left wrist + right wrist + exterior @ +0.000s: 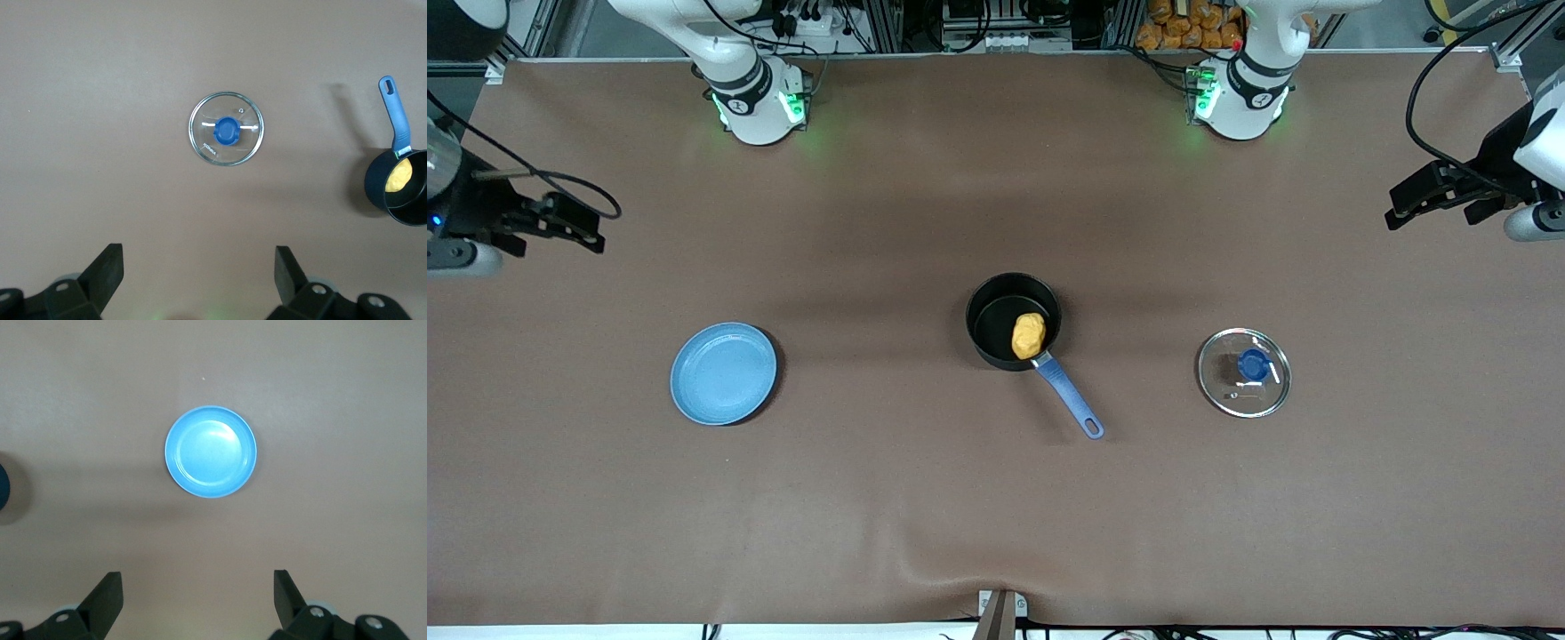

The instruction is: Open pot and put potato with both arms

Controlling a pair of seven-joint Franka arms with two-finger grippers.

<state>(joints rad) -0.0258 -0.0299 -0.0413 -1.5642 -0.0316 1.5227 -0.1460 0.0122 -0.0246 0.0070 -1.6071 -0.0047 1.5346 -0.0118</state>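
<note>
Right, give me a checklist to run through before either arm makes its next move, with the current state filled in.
1. Lid off the pot: ok. The glass lid lies flat on the table, toward the left arm's end, apart from the pot.
2. Potato inside the pot: ok, it rests against the wall by the blue handle.
3. Plate bare: ok, nothing on it.
4. Left gripper free: ok, open and holding nothing, high over the table's end near the lid.
5. Right gripper free: ok, open and holding nothing, high over the table's end near the plate.
6. Pot upright: ok.
</note>
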